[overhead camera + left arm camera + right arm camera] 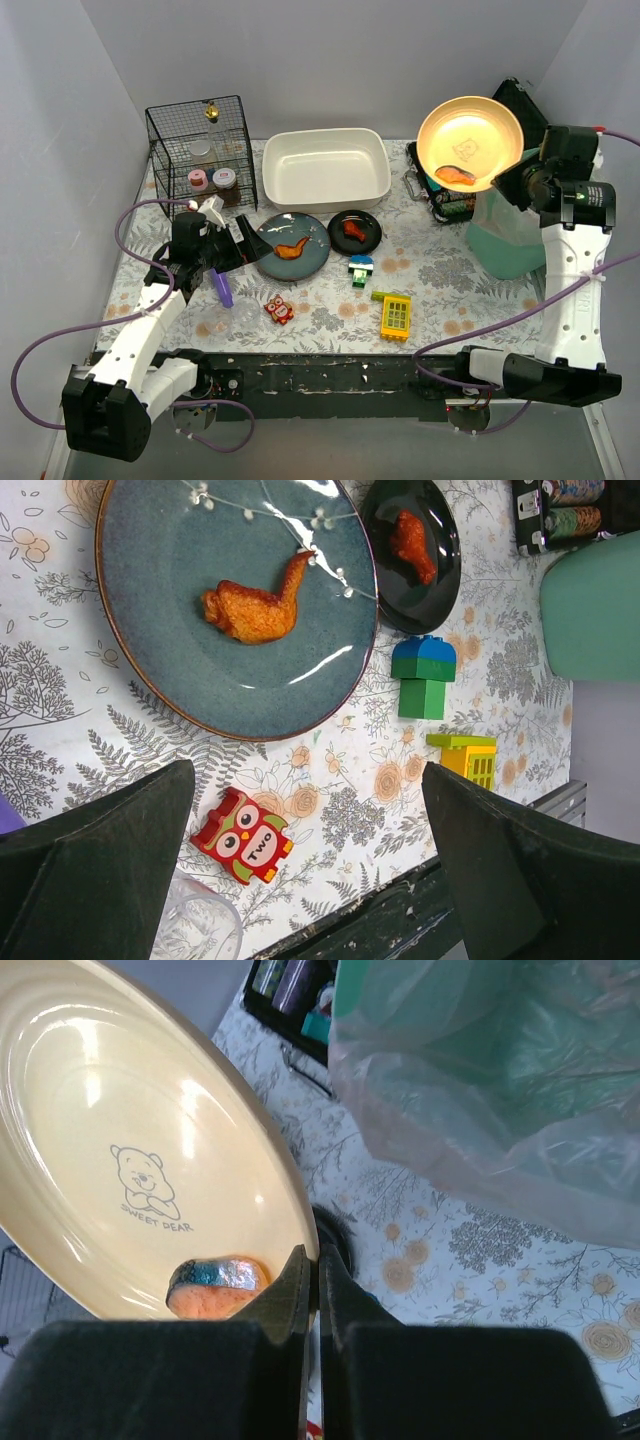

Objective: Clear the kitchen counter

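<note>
The kitchen counter (450,300) has a fern and flower print. My right gripper (498,180) is shut on the rim of a yellow plate (470,130), held raised and tilted beside the green bin (505,245). A salmon piece (455,175) lies at the plate's low edge. In the right wrist view the fingers (295,1290) clamp the plate (130,1110) next to the salmon (215,1285). My left gripper (243,250) is open and empty, just left of a blue plate (312,262) with a chicken wing (292,247). The left wrist view shows it (305,860) above the counter.
A small black plate (367,242) holds a chicken piece. A red owl block (243,837), a green-blue block (422,675), a yellow block (470,760) and a clear cup (195,925) lie near the front edge. A white basin (325,187) and a wire basket (200,150) stand at the back.
</note>
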Robot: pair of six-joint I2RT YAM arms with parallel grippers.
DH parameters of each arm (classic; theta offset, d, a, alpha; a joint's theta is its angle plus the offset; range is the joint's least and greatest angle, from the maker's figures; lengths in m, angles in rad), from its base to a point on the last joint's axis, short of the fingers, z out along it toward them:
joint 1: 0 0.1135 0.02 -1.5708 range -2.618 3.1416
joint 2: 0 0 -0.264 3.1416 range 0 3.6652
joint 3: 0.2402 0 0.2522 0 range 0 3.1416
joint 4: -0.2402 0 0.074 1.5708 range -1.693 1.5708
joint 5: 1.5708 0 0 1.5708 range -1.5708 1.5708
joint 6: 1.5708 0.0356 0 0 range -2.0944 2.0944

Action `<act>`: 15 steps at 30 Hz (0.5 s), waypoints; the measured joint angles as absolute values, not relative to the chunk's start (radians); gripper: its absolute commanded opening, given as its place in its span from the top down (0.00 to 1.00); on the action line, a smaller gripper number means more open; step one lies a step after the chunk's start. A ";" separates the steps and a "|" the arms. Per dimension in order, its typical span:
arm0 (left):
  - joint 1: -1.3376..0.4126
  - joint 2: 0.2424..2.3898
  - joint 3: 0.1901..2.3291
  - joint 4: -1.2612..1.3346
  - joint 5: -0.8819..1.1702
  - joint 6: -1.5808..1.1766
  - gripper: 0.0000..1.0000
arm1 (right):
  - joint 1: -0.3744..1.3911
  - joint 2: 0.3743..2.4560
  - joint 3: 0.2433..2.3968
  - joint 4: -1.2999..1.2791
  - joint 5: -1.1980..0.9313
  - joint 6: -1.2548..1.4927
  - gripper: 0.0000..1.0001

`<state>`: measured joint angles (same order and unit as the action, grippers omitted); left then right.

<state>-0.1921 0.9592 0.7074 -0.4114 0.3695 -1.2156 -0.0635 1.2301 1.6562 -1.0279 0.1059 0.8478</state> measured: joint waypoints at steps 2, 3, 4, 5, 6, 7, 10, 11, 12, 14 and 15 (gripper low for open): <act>-0.192 0.960 0.707 -0.412 0.374 -1.212 0.02 | -0.099 1.226 1.670 -1.030 0.136 0.875 0.99; -0.192 0.960 0.707 -0.412 0.375 -1.212 0.02 | -0.115 1.222 1.672 -1.031 0.154 0.889 0.99; -0.192 0.961 0.707 -0.412 0.377 -1.211 0.02 | -0.132 1.217 1.672 -1.032 0.173 0.904 0.99; -0.192 0.961 0.707 -0.412 0.379 -1.211 0.02 | -0.142 1.214 1.672 -1.035 0.186 0.915 0.99; -0.192 0.962 0.707 -0.413 0.380 -1.212 0.02 | -0.160 1.212 1.672 -1.040 0.200 0.928 0.99; -0.192 0.962 0.707 -0.414 0.382 -1.212 0.02 | -0.174 1.210 1.672 -1.045 0.212 0.939 0.99; -0.192 0.962 0.707 -0.416 0.384 -1.212 0.02 | -0.228 1.208 1.672 -1.048 0.241 0.962 0.99; -0.192 0.965 0.707 -0.418 0.386 -1.212 0.02 | -0.249 1.208 1.672 -1.048 0.246 0.967 0.99; -0.192 0.966 0.708 -0.418 0.387 -1.212 0.02 | -0.266 1.208 1.671 -1.048 0.252 0.970 0.99; -0.192 0.975 0.709 -0.421 0.390 -1.209 0.02 | -0.318 1.204 1.664 -1.044 0.256 0.973 0.99; -0.192 0.979 0.710 -0.426 0.390 -1.208 0.02 | -0.345 1.200 1.655 -1.042 0.257 0.974 0.99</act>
